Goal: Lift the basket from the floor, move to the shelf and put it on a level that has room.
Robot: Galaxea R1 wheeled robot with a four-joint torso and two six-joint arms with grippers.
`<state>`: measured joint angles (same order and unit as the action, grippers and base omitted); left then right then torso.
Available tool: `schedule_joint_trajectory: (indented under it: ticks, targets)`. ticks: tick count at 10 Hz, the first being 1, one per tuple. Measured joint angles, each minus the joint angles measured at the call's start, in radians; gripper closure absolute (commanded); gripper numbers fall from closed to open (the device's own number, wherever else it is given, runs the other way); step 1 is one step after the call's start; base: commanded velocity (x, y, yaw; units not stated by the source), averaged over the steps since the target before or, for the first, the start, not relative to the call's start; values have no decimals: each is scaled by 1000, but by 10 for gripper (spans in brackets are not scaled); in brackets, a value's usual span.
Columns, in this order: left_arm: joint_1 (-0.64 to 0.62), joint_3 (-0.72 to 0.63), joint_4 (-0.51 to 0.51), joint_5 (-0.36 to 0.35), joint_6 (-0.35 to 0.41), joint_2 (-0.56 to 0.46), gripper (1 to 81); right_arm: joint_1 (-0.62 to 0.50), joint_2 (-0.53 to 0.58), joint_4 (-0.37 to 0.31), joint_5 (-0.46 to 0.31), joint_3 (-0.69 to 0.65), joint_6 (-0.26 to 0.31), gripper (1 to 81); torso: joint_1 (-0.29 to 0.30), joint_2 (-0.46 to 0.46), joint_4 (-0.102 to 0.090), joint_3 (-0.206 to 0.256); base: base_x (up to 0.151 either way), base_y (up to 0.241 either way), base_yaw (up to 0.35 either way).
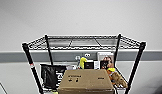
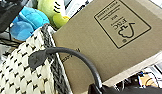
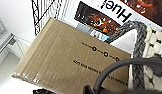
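Cardboard fills the bottom centre of the head view: a brown cardboard box sits in the basket in front of the shelf, nearest the camera. To its left is a black bag; to its right lies a tan soft toy. Behind the box, mid-frame, stand a yellow item and small boxes. Higher and farther, the level spans the four posts as a bare black wire grid against the white wall.

In the left wrist view the basket shows cream weave, a dark braided rim and a black loop handle, with the cardboard box inside it; a blue plush and a green-yellow plush lie beyond it. In the right wrist view the basket with its other loop handle again holds the box, with a "Huel" package behind.

Whether either end effector is spread or pressed together cannot be told.
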<state>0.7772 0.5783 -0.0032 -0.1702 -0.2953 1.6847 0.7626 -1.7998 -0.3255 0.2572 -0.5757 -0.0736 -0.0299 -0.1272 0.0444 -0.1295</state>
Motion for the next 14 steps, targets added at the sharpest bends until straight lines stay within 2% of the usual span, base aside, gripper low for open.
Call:
schedule_joint_trajectory:
  ticks: [6, 10, 14]
  targets:
    - [-159, -58, 0, 30, -118, -61, 811, -196, 31, -132, -29, 66, -3, 811, 0, 0, 0, 0, 0, 0, 0]
    - [-291, -105, 0, 80, -206, -99, 811, -309, 71, -216, -60, 113, -3, 811, 0, 0, 0, 0, 0, 0, 0]
    - [-469, -148, 3, 153, -330, -141, 811, -456, 121, -311, -111, 158, -3, 811, 0, 0, 0, 0, 0, 0, 0]
